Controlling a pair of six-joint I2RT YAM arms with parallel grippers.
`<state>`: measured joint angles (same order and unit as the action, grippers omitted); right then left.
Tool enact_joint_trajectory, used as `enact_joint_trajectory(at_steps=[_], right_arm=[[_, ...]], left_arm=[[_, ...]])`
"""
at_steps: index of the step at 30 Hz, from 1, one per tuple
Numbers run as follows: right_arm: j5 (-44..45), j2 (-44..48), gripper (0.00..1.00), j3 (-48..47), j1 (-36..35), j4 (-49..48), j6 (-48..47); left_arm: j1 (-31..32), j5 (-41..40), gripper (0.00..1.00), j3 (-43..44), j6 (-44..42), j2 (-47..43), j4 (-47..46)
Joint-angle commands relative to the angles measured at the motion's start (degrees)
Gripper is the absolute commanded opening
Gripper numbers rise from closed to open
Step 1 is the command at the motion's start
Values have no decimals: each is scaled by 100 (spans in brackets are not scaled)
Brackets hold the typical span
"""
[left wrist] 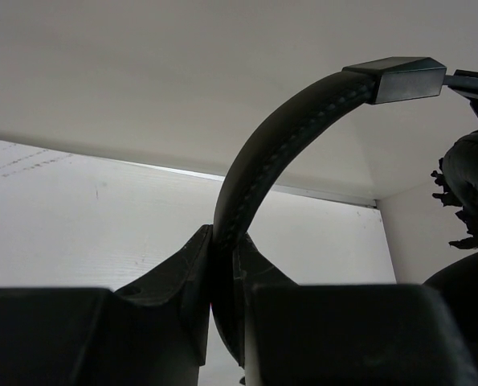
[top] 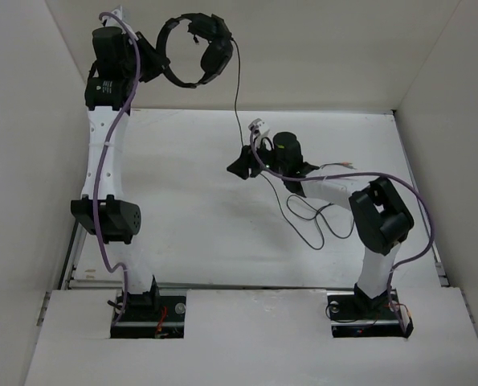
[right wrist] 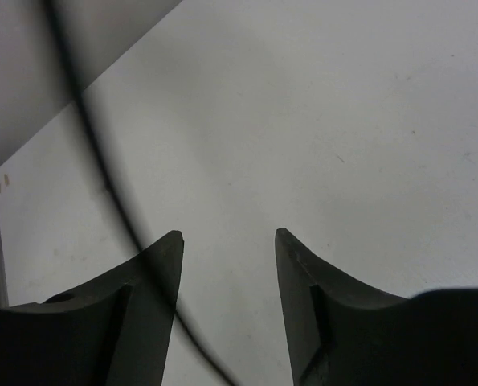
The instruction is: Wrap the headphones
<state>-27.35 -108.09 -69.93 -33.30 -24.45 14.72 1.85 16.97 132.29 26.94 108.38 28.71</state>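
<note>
So from where I stood, the left arm was stretched way out to the far side, holding the headphones (top: pixel 214 50) up in the air, off the surface (top: pixel 182 185). Seen from above they sat around 11 o'clock, in front of the back wall.

The left pincer (top: pixel 153 58) was clamped tight on the headband. Both fingers (left wrist: pixel 174 281) squeezed the padded band from either side with no gap I could see. In the wrist cam the band arched up and over toward 2 o'clock. From above, the earcups hung at the 3 o'clock end of the loop, and the padding on one looked pretty tattered.

The thin black cable (top: pixel 237 92) dropped from the earcups toward 6 o'clock, down to the right pincer (top: pixel 239 165). That one sat near the middle of the surface, pointing toward 9 o'clock, spread wide with nothing gripped.

In its own cam the cable ran from 11 o'clock down across the tip of one finger and into the gap between the two. It was too blurry for me to tell whether it touched.

The rest of the cable lay in loose loops on the surface around 4 o'clock of that pincer. A small reddish plug end (top: pixel 345 166) stuck out toward 3 o'clock.
</note>
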Motion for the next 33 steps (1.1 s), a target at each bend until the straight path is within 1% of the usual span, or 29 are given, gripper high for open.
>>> enact_joint_trajectory(at_steps=[1,3,4,6,7,10,11,13,14,15,17,18,19,22,24,28,33], right_arm=[[-261,464,51,129,-102,-342,-250],[-332,535,42,164,-146,-236,-347],[-367,570,32,164,-163,-166,-425],[-315,631,2,121,-233,149,-688],[-280,649,0,68,-269,325,-829],[149,728,0,-283,-400,1299,-1610],[430,763,0,-467,-444,1720,-2013],[879,860,0,-731,-462,2258,-2804],[1325,912,0,-915,-462,2617,-3530],[1651,930,0,-1048,-471,2855,-4033],[2590,974,0,-1346,-471,3313,-5595],[3073,1044,0,-1452,-471,3393,-6508],[3357,1140,0,-1479,-428,3377,-7178],[3781,1413,0,-1558,-243,3175,-8692],[3860,1545,0,-1698,-181,3060,-9370],[3896,1581,0,-2190,-164,2893,-10163],[3764,1274,0,-3166,161,2638,-10419]], left_arm=[[-171,105,0,350,329,-80,-594],[-224,105,0,341,347,-62,-603],[-251,78,0,333,347,-54,-612],[-277,35,0,306,356,-10,-612],[-277,-9,0,289,356,-1,-612],[-207,-299,0,157,303,43,-630],[-155,-456,0,105,303,78,-638],[-67,-738,0,25,277,148,-656],[-5,-939,0,-19,225,192,-665],[48,-1054,0,-45,154,227,-665],[197,-1388,0,-159,-213,280,-717],[302,-1677,0,-299,-459,289,-770],[390,-1897,0,-439,-635,289,-823],[627,-2486,0,-905,-1023,280,-972],[785,-2742,0,-1169,-1208,315,-990],[1093,-2840,0,-1468,-1594,412,-929],[1576,-2700,0,-1987,-2262,272,-911]])
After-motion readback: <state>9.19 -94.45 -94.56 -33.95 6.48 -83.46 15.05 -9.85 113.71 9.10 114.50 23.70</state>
